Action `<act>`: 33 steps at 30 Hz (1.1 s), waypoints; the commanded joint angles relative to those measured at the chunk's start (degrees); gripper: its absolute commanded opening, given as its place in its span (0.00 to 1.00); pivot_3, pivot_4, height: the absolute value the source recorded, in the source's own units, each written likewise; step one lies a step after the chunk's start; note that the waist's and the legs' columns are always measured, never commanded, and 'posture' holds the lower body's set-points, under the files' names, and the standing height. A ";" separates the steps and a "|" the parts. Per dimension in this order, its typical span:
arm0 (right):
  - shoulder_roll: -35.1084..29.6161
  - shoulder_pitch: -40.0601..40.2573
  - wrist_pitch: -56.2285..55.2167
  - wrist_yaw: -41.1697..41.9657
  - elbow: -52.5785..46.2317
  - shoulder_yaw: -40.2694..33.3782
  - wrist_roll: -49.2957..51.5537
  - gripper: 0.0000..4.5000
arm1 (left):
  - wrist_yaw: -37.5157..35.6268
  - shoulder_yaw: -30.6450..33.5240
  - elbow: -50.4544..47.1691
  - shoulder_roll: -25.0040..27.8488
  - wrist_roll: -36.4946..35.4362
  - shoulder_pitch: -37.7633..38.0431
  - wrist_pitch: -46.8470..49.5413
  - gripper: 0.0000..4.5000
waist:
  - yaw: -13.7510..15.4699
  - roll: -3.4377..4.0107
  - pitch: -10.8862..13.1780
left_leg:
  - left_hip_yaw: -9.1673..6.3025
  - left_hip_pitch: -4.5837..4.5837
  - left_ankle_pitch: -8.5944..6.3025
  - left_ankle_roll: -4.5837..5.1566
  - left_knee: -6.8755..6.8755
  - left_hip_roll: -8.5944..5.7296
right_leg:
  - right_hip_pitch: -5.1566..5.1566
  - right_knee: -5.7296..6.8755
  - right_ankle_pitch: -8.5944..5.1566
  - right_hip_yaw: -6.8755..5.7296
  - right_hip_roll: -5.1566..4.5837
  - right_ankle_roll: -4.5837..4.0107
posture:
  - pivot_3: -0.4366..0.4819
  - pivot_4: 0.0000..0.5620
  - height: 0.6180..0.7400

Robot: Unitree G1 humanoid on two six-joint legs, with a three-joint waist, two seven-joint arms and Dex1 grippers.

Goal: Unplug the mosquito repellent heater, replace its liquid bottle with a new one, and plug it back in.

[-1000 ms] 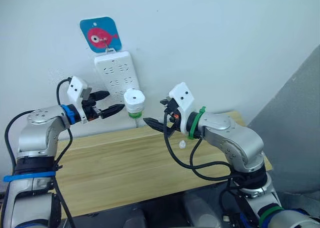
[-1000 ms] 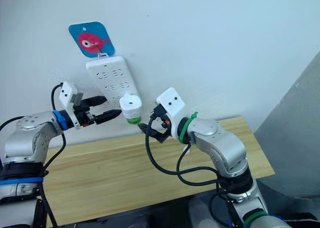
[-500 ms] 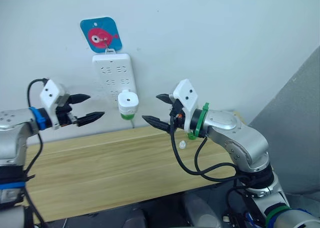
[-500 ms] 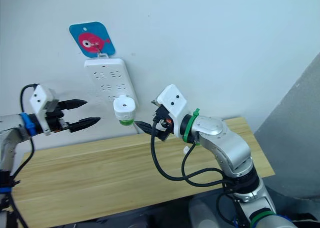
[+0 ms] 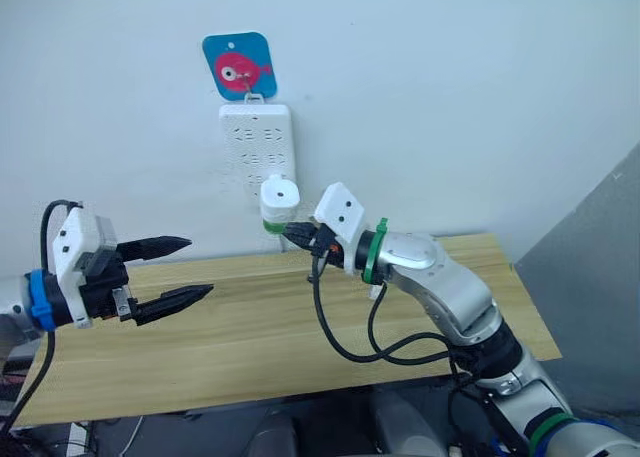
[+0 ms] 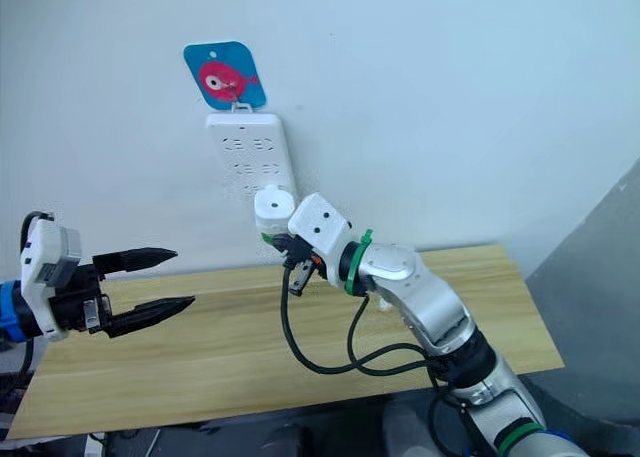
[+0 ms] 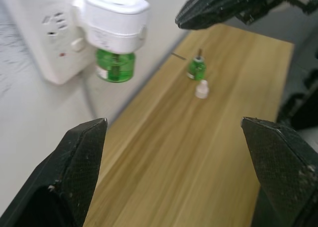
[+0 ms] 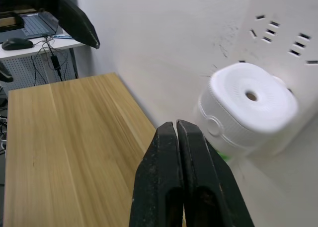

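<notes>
**Heater back in the strip, both grippers off it**

We found the mosquito repellent heater plugged into the power strip with a green bottle beneath it. Our left gripper had pulled back over the table, fingers spread wide and empty. Our right gripper had pinched closed on nothing, just beside the heater. Another bottle and white cap stood on the table. We judged the task nearly complete.

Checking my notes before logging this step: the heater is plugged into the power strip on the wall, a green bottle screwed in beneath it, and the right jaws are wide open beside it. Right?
One slip: the right gripper has its jaws shut, as the right wrist view shows. The heater is indeed plugged into the power strip with a green bottle beneath it.
</notes>
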 commanded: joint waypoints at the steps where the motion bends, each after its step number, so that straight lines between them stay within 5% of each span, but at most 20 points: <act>1: 2.69 -0.88 -3.35 -2.00 2.78 0.44 -2.46 0.01 | 3.75 1.64 -6.17 -3.16 -1.21 2.72 -0.65 1.00 | 0.71 -0.12 -0.07 | -0.01 0.01 0.01 -0.03 0.00 0.00 | 0.01 0.02 0.00 -0.01 0.00 -0.02 | 0.51 0.13 0.97; 10: 5.41 -0.88 -5.19 -3.59 6.38 -1.08 -5.28 0.01 | 6.19 -0.10 -9.23 -4.93 -2.82 4.46 -0.61 1.00 | 3.02 -0.53 -0.38 | -0.18 0.04 0.25 -0.43 0.02 0.00 | 0.01 0.18 0.09 -0.18 0.06 -0.18 | 0.51 0.12 0.97; 33: 4.42 0.48 -0.05 -7.43 4.42 -4.59 -6.66 0.01 | 4.44 -5.58 -4.02 -3.00 -1.96 -1.53 -4.32 1.00 | 2.85 -0.66 -0.52 | -0.25 0.12 0.32 -0.52 0.00 0.09 | 0.02 0.36 0.02 -0.22 0.23 -0.38 | 0.48 0.14 0.97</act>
